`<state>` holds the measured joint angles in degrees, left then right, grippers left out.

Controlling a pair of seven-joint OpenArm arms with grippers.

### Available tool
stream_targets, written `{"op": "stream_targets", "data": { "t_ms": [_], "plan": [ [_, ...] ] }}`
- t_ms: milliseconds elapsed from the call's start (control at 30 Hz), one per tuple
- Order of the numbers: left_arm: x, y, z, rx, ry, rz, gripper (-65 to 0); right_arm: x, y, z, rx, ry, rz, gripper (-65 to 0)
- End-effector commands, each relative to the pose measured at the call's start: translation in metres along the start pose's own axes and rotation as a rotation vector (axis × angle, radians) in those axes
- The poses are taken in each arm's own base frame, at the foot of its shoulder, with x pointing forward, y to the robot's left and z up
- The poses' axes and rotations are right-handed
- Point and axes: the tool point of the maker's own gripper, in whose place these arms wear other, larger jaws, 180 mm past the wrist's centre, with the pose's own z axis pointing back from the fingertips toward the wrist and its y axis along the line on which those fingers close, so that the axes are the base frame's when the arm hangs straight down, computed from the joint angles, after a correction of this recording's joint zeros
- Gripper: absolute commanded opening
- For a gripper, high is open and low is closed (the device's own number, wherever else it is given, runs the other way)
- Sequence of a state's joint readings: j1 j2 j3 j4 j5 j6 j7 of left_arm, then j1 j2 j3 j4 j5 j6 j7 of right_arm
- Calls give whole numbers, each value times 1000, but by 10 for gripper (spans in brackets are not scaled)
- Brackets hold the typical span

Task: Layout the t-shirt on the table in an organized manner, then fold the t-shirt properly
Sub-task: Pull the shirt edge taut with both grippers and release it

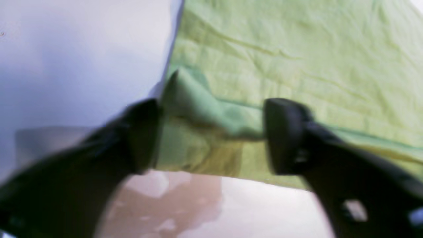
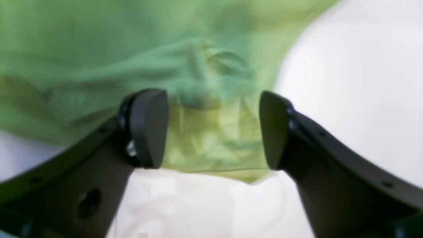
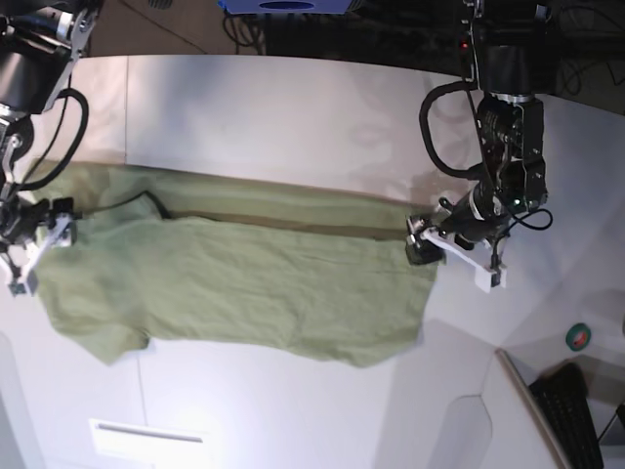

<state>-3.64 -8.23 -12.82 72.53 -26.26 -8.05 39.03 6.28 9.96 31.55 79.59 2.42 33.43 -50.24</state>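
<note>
— Where do the cameras sit?
— Base view looks down from above onto the table [image 3: 293,107]. Wrist views sit close behind open jaws, facing twelve o'clock; all share the t-shirt [image 3: 234,283].

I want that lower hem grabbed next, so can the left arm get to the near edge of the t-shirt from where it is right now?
Probably yes. The left gripper is open at the t-shirt end, and nothing lies on the table between it and that edge.

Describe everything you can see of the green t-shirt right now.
The olive-green soft cotton t-shirt lies spread on the white table, a long fold across its upper part, lightly wrinkled. Its ends sit between the open jaws of the left gripper and right gripper, bunched there.
</note>
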Motion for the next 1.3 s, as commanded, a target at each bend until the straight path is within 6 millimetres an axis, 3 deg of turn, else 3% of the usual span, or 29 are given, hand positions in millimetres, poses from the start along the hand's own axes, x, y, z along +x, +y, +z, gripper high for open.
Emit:
{"op": "stream_targets", "data": {
  "t_ms": [0, 100, 200, 267, 333, 400, 433, 500, 733, 833, 967, 1100, 1267],
  "plan": [
    [30, -3, 9, -13, -98, 18, -64, 17, -20, 16, -50, -74, -16, -225],
    [39, -4, 29, -10, -169, 36, -35, 17, -24, 37, -100, -117, 8, -225],
    [32, -4, 39, -7, -174, 17, -39, 8, -13, 41, -95, -121, 6, -228],
    [24, 0, 39, 4, -156, 15, -109, -2, -9, 39, -86, -105, 2, -284],
    [14, 6, 34, 14, -126, 24, -296, -12, -3, 32, -66, -79, -3, -428],
    [5, 11, 26, 22, -94, 43, -571, -22, 1, 22, -41, -45, -20, -612],
    [7, 11, 23, 20, -93, 51, -650, -23, 2, 17, -29, -35, -30, -650],
    [9, 11, 16, 20, -82, 62, -650, -20, 4, 9, -9, -43, -56, -650],
    [4, -4, -11, -9, -82, 52, -650, -38, 15, -24, 65, 13, -116, -650],
    [-11, -9, -21, -17, -69, 37, -650, -54, 17, -33, 87, 60, -136, -650],
    [-39, 9, -26, 21, -23, 46, -650, -69, 20, -34, 94, 93, -139, -650],
    [-67, 22, -20, 46, 7, 52, -650, -79, 20, -34, 93, 112, -138, -650],
    [-92, 37, 3, 68, 29, 22, -650, -99, 17, -26, 73, 137, -121, -650]
  ]
}}
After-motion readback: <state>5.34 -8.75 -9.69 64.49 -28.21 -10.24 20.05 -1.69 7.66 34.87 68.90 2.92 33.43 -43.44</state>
